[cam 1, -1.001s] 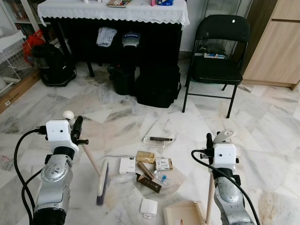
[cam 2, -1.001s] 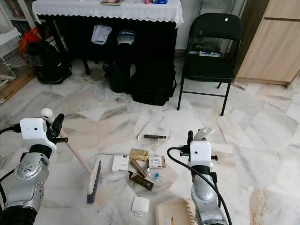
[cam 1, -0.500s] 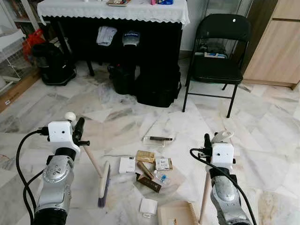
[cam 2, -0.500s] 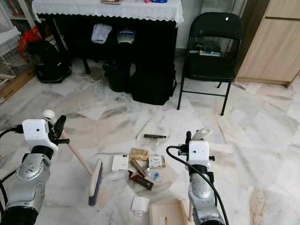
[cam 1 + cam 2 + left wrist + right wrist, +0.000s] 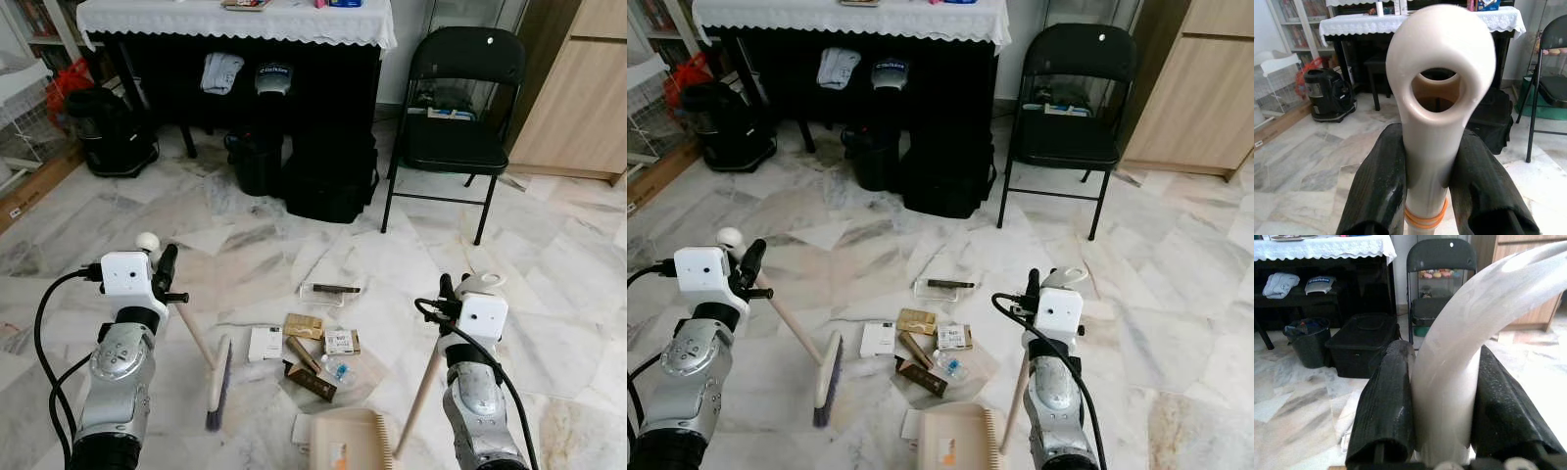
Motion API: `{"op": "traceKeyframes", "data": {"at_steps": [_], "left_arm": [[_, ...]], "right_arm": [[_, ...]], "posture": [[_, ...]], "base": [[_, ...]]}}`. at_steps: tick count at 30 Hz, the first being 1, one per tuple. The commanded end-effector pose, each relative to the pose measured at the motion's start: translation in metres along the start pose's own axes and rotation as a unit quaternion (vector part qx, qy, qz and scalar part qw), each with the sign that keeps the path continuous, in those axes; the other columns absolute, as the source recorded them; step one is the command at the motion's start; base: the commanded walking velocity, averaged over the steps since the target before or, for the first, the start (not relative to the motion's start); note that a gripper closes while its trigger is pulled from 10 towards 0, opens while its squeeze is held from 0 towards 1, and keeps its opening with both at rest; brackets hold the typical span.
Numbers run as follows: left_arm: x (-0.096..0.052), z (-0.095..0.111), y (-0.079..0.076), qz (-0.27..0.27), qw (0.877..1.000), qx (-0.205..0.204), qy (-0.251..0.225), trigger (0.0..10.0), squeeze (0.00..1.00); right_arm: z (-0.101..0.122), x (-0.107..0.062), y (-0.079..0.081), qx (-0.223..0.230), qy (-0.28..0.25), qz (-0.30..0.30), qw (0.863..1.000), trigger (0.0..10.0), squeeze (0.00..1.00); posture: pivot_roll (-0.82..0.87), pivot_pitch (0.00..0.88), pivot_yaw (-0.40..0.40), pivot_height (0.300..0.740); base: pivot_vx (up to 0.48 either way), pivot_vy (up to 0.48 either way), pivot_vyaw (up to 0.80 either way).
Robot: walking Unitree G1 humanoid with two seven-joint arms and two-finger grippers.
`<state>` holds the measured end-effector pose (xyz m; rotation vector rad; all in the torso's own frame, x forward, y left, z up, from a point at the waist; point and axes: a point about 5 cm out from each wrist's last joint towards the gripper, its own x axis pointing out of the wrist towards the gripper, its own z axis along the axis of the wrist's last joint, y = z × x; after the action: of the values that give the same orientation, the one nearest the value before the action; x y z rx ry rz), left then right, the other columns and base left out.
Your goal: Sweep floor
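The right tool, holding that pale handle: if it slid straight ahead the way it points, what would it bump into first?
Probably the black case on the floor by the small bin. The right tool points toward it, with the folding chair just beyond. Depth is hard to judge, so this is a guess.

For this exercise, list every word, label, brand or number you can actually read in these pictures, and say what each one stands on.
None can be read for certain.
Cap under the table: white lettering on a dark band, too blurred.
Small boxes in the floor litter: print too small.
Boxes on the tablecloth: colours only, no legible words.
Dustpan: an orange mark, unreadable.
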<state>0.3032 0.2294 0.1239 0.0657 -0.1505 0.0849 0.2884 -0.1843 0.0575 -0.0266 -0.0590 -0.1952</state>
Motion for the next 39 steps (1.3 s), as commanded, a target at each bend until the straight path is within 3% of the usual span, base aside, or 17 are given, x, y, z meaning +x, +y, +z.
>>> {"op": "traceKeyframes", "data": {"at_steps": [1,19,26,39], "left_arm": [[0.004,0.009,0.002,0.001,1.0,0.003,-0.025,10.0,0.0],[0.006,0.007,0.001,0.002,1.0,0.0,-0.023,10.0,0.0],[0.007,0.007,0.0,0.003,1.0,0.0,-0.023,10.0,0.0],[0.007,0.006,0.0,0.006,1.0,-0.001,-0.023,10.0,0.0]], "right_arm": [[0.011,0.005,-0.004,0.014,-0.019,-0.011,1.0,10.0,0.0],[0.025,0.007,-0.01,0.063,-0.011,0.022,0.998,10.0,0.0],[0.02,0.006,-0.01,0.032,0.036,0.036,0.998,10.0,0.0],[0.016,0.008,-0.007,0.044,0.095,0.05,0.993,10.0,0.0]], "posture": [[-0.05,0.069,0.018,0.74],[-0.06,0.055,0.012,0.74],[-0.06,0.051,0.013,0.74],[-0.06,0.061,0.008,0.74]], "base": [[0.0,0.0,0.0],[0.0,0.0,0.0],[0.0,0.0,0.0],[0.0,0.0,0.0]]}}
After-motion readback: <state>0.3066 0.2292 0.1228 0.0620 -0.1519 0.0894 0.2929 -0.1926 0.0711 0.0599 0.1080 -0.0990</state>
